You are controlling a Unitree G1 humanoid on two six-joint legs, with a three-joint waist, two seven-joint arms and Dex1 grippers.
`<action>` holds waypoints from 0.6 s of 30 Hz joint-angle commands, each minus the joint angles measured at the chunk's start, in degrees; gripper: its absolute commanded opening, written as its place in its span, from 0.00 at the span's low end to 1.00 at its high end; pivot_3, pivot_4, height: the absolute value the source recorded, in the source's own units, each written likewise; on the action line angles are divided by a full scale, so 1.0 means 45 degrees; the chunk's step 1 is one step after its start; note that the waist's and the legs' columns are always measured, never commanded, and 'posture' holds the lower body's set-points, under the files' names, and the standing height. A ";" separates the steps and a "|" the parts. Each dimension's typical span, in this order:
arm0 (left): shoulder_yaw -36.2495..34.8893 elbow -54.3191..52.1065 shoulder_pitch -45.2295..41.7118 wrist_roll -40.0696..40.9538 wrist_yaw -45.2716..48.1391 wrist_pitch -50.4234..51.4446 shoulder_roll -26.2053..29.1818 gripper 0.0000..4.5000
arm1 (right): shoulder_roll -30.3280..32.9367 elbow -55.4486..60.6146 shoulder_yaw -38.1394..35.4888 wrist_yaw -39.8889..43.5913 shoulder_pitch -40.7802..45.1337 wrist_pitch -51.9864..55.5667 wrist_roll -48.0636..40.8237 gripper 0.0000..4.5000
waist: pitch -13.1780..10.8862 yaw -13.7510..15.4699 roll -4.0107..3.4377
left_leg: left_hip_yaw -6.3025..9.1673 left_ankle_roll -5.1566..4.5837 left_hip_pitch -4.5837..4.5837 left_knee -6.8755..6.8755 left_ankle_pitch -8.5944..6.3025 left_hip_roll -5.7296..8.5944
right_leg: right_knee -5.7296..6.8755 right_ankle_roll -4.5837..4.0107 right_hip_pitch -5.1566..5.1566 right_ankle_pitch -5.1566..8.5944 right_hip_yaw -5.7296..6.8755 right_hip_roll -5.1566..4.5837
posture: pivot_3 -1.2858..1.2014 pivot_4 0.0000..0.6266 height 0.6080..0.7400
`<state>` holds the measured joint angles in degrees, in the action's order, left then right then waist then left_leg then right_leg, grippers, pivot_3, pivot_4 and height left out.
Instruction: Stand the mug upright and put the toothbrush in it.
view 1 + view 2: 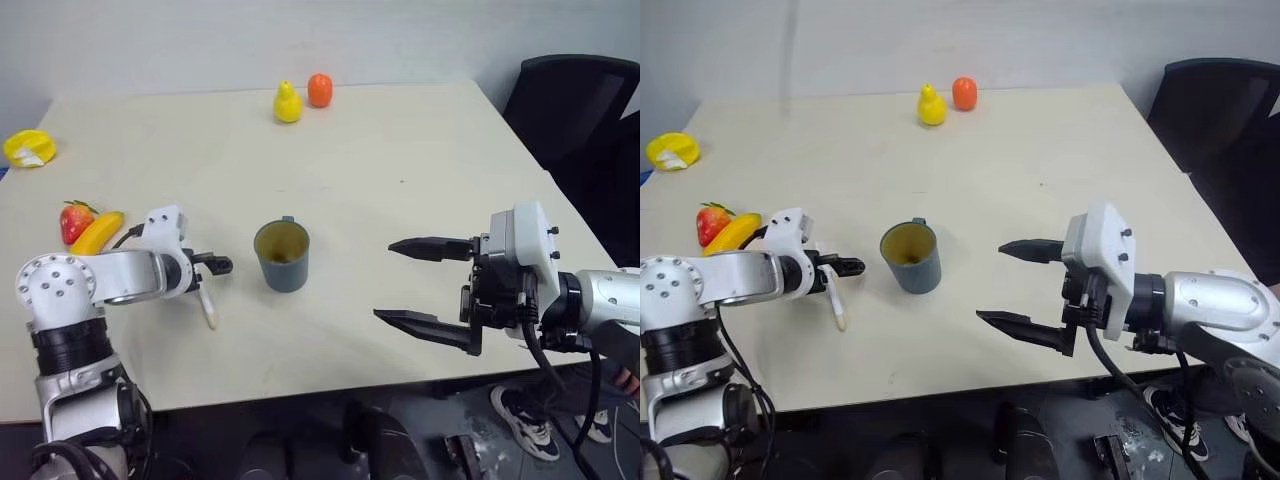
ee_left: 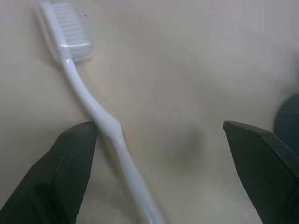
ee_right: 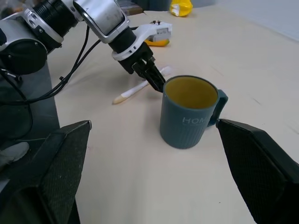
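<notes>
Our left gripper [image 1: 212, 278], jaws spread and empty, is angled down over the toothbrush [image 2: 100, 116]; in the wrist view one finger [image 2: 70, 163] sits against the handle while the other stands well off, so we judge a straddle set up for pinching the shaft near its middle. The toothbrush lies flat on the table [image 1: 400, 180], bristled head pointing away from the wrist, just beside the mug [image 1: 283, 255]. The mug stands upright, mouth up, handle turned to the far side, so that half of the job looks done. Our right gripper [image 1: 425, 283] hangs level with jaws wide and nothing between them, well apart from the mug, facing it, likely held back to leave room. Banana [image 1: 97, 232] and strawberry [image 1: 75, 220] lie near the left edge behind the left arm; a yellow pear [image 1: 287, 103] and an orange fruit [image 1: 319, 90] sit by the far edge, with bare tabletop around the mug, and the near edge runs close under both arms
</notes>
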<state>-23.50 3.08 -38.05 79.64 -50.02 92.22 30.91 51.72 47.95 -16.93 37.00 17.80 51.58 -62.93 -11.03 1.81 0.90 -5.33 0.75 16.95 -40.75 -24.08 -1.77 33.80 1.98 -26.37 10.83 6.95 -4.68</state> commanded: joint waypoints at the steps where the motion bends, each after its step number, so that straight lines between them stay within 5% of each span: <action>1: 0.0126 0.1337 -0.0062 0.0736 -0.1000 0.0063 -0.0488 0.81 | 0.0240 0.0629 -0.0560 -0.0835 -0.0197 -0.0263 -0.0567 1.00 | 0.0014 0.0027 -0.0013 | 0.0001 0.0000 -0.0001 0.0002 0.0000 0.0001 | 0.0006 0.0000 -0.0001 0.0000 -0.0004 -0.0005 | 0.52 0.24 1.00; 12: 0.0122 0.2294 -0.1046 -0.0136 -0.1783 0.0063 -0.0349 0.07 | 0.0610 0.1115 -0.1003 -0.2326 -0.0936 -0.0640 -0.1310 1.00 | 0.0022 0.0270 -0.0021 | -0.0003 0.0000 0.0005 0.0005 0.0002 0.0008 | 0.0019 0.0001 -0.0004 -0.0001 -0.0002 -0.0004 | 0.52 0.24 1.00; 18: 0.0522 0.1299 -0.1383 -0.2164 -0.0380 -0.0264 0.0056 0.04 | 0.0986 0.1060 -0.1521 -0.2456 -0.1630 -0.0779 -0.1768 1.00 | 0.0022 0.0235 -0.0020 | -0.0008 0.0006 0.0003 0.0005 0.0004 0.0002 | -0.0001 0.0001 -0.0006 -0.0001 -0.0003 0.0005 | 0.52 0.24 1.00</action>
<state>-21.88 9.94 -43.71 73.82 -53.94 91.90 29.99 55.16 51.56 -21.27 26.55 10.72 49.18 -69.29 -10.94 2.87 0.80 -5.37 0.79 16.97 -40.71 -24.06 -1.77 33.79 1.99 -26.40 10.83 6.94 -4.64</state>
